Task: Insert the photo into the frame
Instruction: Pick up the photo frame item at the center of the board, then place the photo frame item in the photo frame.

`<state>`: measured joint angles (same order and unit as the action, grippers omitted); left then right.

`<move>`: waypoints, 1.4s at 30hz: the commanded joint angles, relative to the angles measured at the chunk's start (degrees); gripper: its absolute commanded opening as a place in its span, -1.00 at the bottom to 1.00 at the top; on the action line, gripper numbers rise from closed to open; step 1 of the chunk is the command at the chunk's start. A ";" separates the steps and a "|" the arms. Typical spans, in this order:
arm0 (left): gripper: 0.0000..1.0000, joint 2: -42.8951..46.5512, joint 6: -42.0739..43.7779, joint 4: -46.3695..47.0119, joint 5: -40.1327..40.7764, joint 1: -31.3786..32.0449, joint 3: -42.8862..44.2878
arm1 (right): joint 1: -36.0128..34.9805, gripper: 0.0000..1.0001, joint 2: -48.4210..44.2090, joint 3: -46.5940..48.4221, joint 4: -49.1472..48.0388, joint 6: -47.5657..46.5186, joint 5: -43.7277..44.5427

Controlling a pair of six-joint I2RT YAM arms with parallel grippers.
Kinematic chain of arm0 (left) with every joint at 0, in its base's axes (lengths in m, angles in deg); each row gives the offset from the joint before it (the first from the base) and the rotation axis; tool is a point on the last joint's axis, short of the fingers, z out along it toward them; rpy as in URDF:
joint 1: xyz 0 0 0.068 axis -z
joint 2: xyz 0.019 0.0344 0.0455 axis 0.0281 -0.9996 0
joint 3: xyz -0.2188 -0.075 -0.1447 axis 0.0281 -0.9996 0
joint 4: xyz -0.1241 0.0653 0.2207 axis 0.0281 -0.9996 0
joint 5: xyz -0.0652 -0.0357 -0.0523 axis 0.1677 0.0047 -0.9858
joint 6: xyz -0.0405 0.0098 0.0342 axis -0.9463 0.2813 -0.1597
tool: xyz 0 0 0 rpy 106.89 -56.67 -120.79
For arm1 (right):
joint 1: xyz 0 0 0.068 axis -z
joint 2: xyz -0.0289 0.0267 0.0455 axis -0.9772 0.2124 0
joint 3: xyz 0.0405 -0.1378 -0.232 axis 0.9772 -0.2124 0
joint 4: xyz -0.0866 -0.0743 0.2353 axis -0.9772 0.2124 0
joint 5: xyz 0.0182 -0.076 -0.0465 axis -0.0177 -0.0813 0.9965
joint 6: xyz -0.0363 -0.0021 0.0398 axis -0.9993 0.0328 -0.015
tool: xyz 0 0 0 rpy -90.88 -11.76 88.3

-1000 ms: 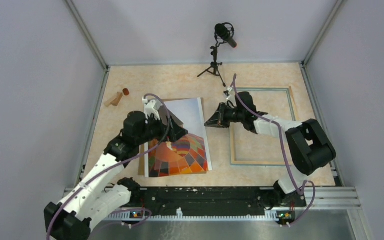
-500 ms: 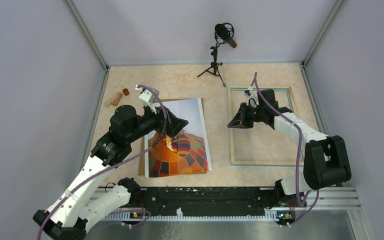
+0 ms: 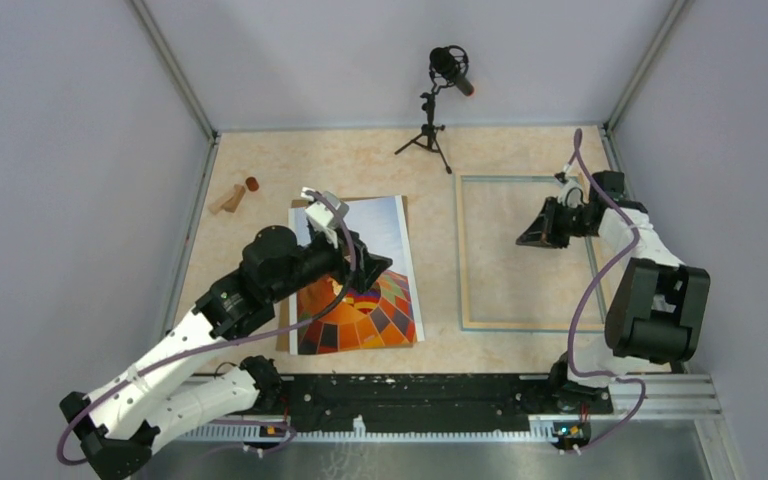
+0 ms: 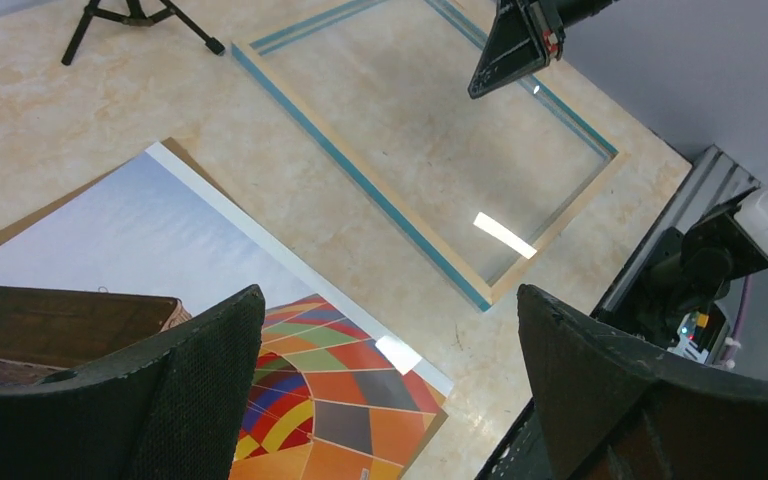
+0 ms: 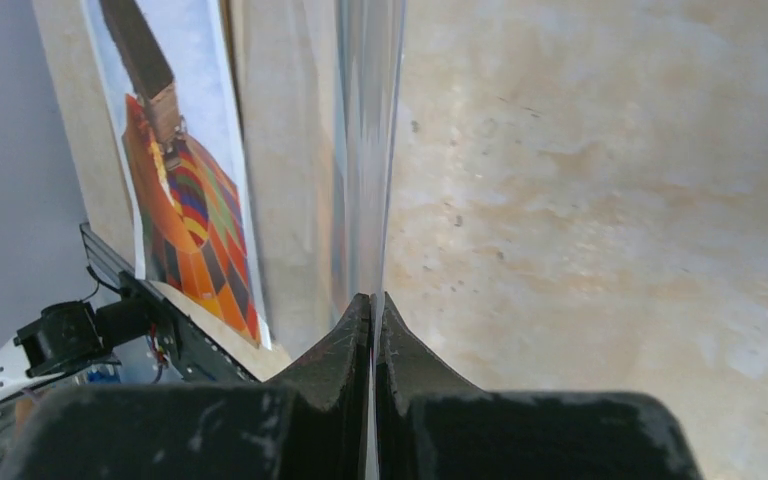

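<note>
The photo (image 3: 360,300), an orange checkered balloon print, lies flat at centre left on a brown backing board (image 4: 437,425); it also shows in the right wrist view (image 5: 185,200). High above its right half hovers my left gripper (image 3: 375,270) (image 4: 388,295), open and holding nothing. The frame (image 3: 463,260) (image 4: 360,177), light wood with a blue face, lies flat at right. My right gripper (image 3: 523,240) (image 5: 372,298) is over the frame's middle, shut on a thin clear pane (image 5: 365,150) seen edge-on between its jaws.
A microphone on a tripod (image 3: 435,130) stands at the back centre. Small wooden pieces (image 3: 228,198) lie at the far left. Grey walls close in the table, and a black rail (image 3: 410,400) runs along the near edge.
My right gripper has moved right, from the frame's left rail across to its middle, staying shut. My left gripper has shifted a little right over the photo, still open.
</note>
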<state>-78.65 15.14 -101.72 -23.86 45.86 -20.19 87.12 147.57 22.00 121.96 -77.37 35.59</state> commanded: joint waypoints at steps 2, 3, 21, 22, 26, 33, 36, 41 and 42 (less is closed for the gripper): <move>0.97 -0.34 2.84 3.23 10.36 5.39 -4.27 | 6.59 -1.00 2.33 3.22 6.21 -10.93 -0.74; 0.97 -0.26 3.33 3.03 11.80 6.31 -5.06 | 7.54 -1.00 2.61 3.08 6.39 -11.54 -0.63; 0.96 -1.88 3.62 0.53 18.73 14.89 -6.02 | 17.15 -1.00 11.88 6.32 8.83 -19.48 2.00; 0.96 -2.28 3.67 0.45 19.04 15.05 -5.96 | 17.16 -1.00 12.28 6.65 9.06 -19.86 2.47; 0.96 -3.48 3.82 0.28 20.06 15.51 -5.98 | 17.30 -1.00 13.03 8.05 9.51 -20.83 3.05; 0.96 -6.26 4.07 0.19 21.16 15.86 -5.80 | 17.42 -1.00 14.43 12.52 11.66 -23.48 4.23; 0.96 -7.77 4.35 0.14 22.06 15.85 -5.72 | 17.42 -1.00 14.55 13.26 12.23 -24.13 4.37; 0.96 -8.84 4.87 0.67 24.55 15.75 -6.12 | 17.42 -1.00 15.12 14.40 13.27 -24.77 6.68; 0.96 -8.72 4.88 0.85 24.93 15.78 -6.37 | 17.42 -1.00 15.26 14.56 13.40 -24.87 6.61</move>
<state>-87.55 18.97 -102.70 -1.72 61.38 -26.50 103.80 161.82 33.67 135.21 -99.49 39.70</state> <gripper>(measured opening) 0.982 0.004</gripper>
